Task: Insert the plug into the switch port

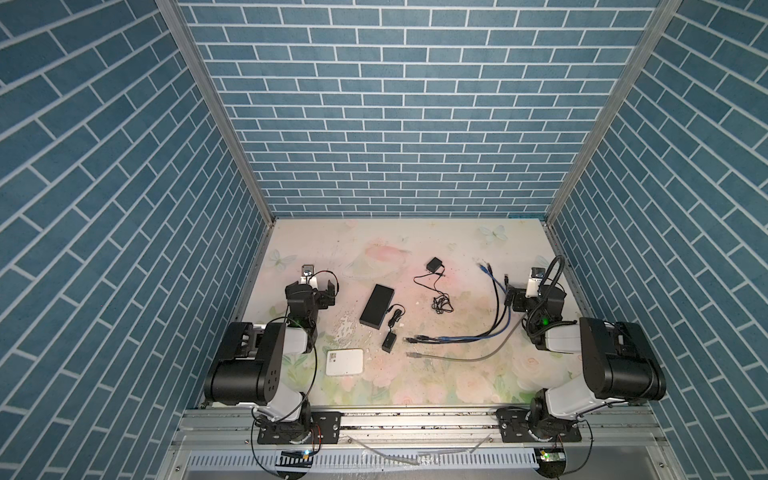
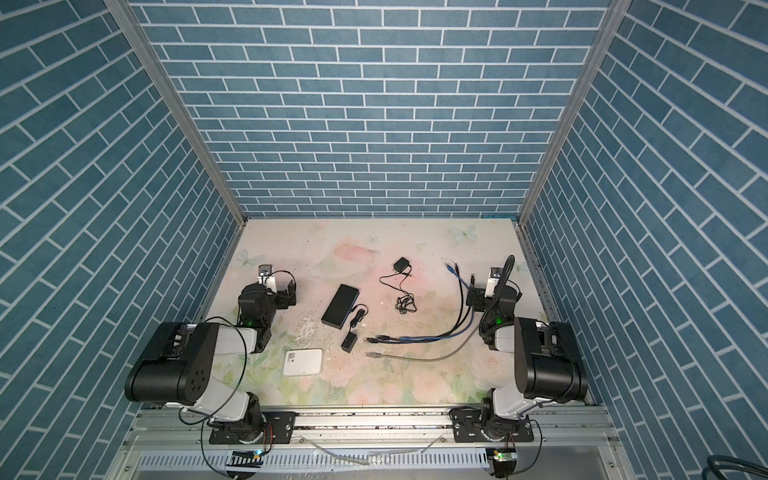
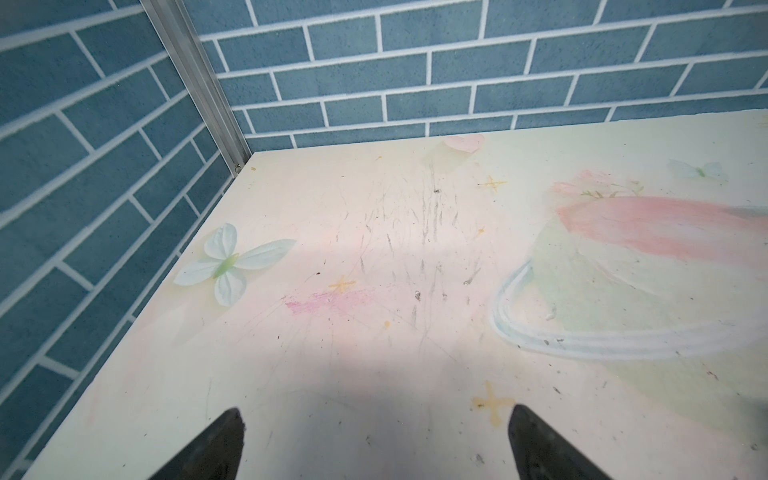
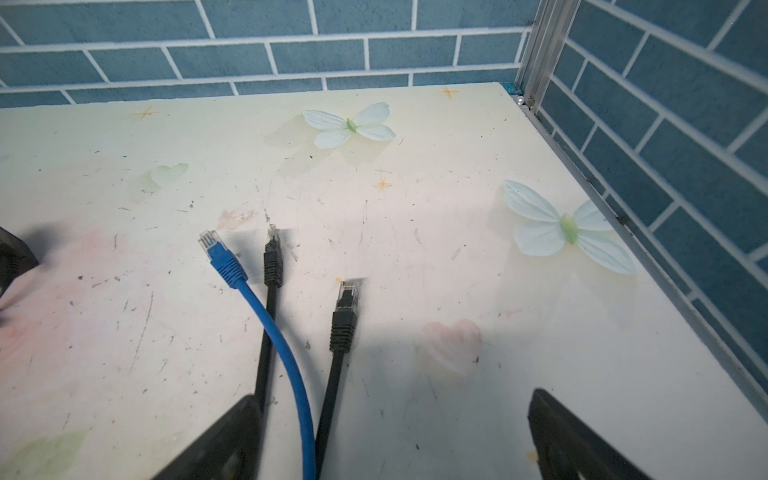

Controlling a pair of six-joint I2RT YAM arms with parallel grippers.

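Note:
The switch (image 1: 377, 306) (image 2: 340, 305) is a flat black box lying left of the table's middle; its ports do not show. Several network cables (image 1: 469, 337) curve across the right half. Their far plugs show in the right wrist view: a blue plug (image 4: 216, 253) and two black plugs (image 4: 273, 257) (image 4: 347, 303). More plugs (image 1: 409, 340) and a grey plug (image 1: 411, 354) lie nearer the middle. My right gripper (image 1: 534, 297) (image 4: 394, 395) stands open above the cables, holding nothing. My left gripper (image 1: 311, 291) (image 3: 375, 409) is open over bare table, left of the switch.
A black power adapter (image 1: 434, 264) with a thin cord lies behind the middle. A second adapter (image 1: 389, 344) lies just in front of the switch. A white flat box (image 1: 344, 361) sits near the front left. Blue brick walls close three sides.

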